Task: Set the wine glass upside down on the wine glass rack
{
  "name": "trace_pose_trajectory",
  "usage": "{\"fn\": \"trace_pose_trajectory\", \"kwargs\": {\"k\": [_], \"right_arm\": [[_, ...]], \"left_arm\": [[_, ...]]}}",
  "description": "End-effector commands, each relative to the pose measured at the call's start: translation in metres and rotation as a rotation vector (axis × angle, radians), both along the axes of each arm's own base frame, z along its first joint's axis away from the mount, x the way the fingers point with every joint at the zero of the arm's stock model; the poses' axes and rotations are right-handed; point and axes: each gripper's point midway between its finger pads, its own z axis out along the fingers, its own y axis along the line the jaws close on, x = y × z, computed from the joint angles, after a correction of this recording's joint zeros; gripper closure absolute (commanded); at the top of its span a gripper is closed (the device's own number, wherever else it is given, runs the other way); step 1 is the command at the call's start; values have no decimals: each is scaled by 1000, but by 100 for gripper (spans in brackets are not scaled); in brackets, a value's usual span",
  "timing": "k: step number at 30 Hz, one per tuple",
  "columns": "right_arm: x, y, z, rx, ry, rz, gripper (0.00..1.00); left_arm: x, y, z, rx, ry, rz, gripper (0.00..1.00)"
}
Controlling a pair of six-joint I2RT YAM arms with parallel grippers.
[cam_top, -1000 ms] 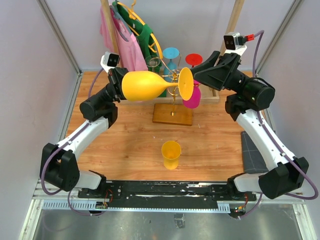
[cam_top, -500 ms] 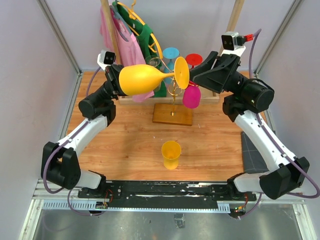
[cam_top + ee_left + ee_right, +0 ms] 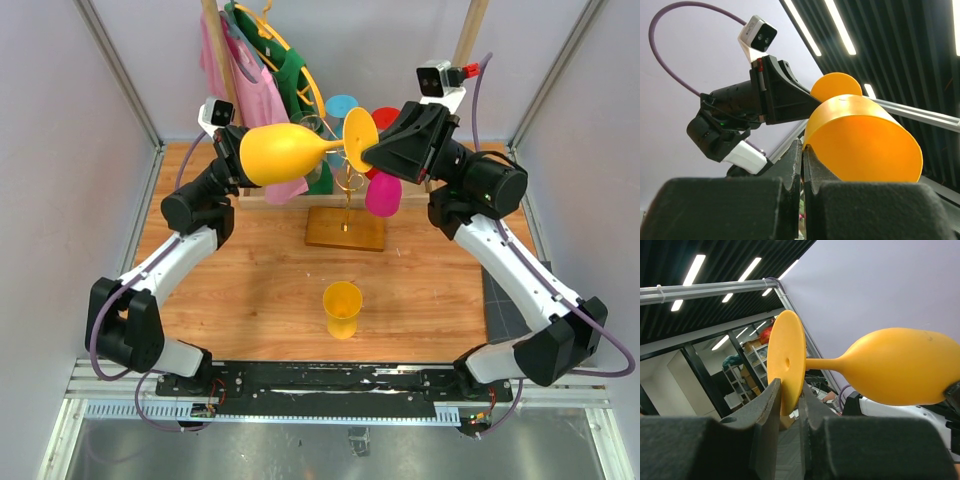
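The yellow wine glass (image 3: pixel 285 152) hangs sideways in the air above the table, bowl to the left and foot disc (image 3: pixel 358 140) to the right. My left gripper (image 3: pixel 243 160) is shut on the bowl's rim (image 3: pixel 812 145), with one finger inside the bowl. My right gripper (image 3: pixel 368 155) has closed on the lower edge of the foot disc (image 3: pixel 785 360), one finger on each face. The wine glass rack (image 3: pixel 345 228), a thin gold stand on a small wooden base, stands just behind and below the glass. A pink glass (image 3: pixel 383 193) hangs upside down from it.
A yellow cup (image 3: pixel 342 308) stands on the wooden table near the front. Behind the rack is a wooden clothes rail with pink and green garments (image 3: pixel 255 80). A blue glass foot (image 3: pixel 342 105) and a red one (image 3: pixel 387 118) show at the rack's top.
My right gripper has moved left onto the glass's foot disc and its fingers have narrowed around it. The glass, held by the left gripper, has moved slightly.
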Motion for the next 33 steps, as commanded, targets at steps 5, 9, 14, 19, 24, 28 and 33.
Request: {"fn": "trace_pose_trajectory", "kwargs": {"k": [5, 9, 14, 19, 24, 28, 33], "right_arm": [[-22, -9, 22, 92, -96, 7, 99], [-22, -11, 23, 105, -93, 11, 99], [-25, -13, 26, 125, -103, 28, 99], [-29, -16, 30, 132, -119, 27, 99], [-35, -15, 34, 81, -170, -26, 99], [-30, -13, 32, -26, -245, -193, 99], [-16, -19, 22, -202, -243, -437, 99]], "left_arm": [[-51, 20, 19, -103, -283, 6, 99], [-48, 18, 16, -89, -271, -9, 78], [-43, 19, 12, -70, -274, 8, 53], [-22, 29, -1, -34, -240, 79, 45], [-8, 42, -16, 16, -216, 147, 46], [-7, 51, -23, 38, -212, 191, 47], [-12, 57, -24, 56, -229, 222, 47]]}}
